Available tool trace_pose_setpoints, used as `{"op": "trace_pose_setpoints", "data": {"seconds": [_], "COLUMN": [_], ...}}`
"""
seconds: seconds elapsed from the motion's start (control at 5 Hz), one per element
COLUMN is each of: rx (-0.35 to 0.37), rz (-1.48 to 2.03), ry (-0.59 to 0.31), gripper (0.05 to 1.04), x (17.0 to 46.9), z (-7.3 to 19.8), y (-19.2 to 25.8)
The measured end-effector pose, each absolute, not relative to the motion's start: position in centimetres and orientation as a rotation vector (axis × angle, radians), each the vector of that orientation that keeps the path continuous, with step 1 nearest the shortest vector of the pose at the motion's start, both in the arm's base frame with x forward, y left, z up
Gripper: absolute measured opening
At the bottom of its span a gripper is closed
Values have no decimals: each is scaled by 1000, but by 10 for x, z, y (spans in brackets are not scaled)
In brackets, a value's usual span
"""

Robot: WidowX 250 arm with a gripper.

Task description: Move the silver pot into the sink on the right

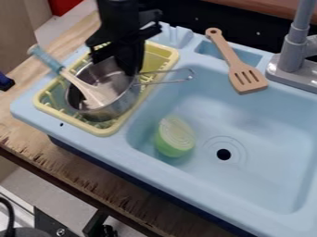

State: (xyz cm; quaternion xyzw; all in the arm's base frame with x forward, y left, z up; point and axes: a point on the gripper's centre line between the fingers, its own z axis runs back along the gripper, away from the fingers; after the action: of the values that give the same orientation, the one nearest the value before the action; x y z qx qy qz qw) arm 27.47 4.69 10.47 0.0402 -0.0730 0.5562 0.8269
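The black gripper point(112, 61) comes down from the top edge at the upper left, its fingers nearly closed at the back of the silver pot point(127, 96). One finger overlaps the pot's upper right rim. The pot stands in the yellow drying rack point(106, 129), its wire handle extending right over the sink's edge. A spoon-like utensil point(84, 86) with a blue-grey handle leans in the pot. The light blue sink point(260, 148) is on the right.
A green and white toy piece point(174, 137) lies in the sink's left part. A slotted wooden spatula point(238, 69) rests across the back rim. The grey faucet point(291, 55) stands at the upper right.
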Motion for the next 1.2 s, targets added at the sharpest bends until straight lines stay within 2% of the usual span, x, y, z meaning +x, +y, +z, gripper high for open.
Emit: {"op": "trace_pose_setpoints", "data": {"seconds": [0.4, 0.6, 1.0, 1.2], "rx": [298, 342, 325, 300], "rz": [1116, 1078, 947, 947], "ry": [-157, -138, -99, -108], "gripper": [61, 61, 61, 61], "x": [281, 281, 274, 275], "z": [108, 108, 112, 119], "y": [20, 10, -32, -51]}}
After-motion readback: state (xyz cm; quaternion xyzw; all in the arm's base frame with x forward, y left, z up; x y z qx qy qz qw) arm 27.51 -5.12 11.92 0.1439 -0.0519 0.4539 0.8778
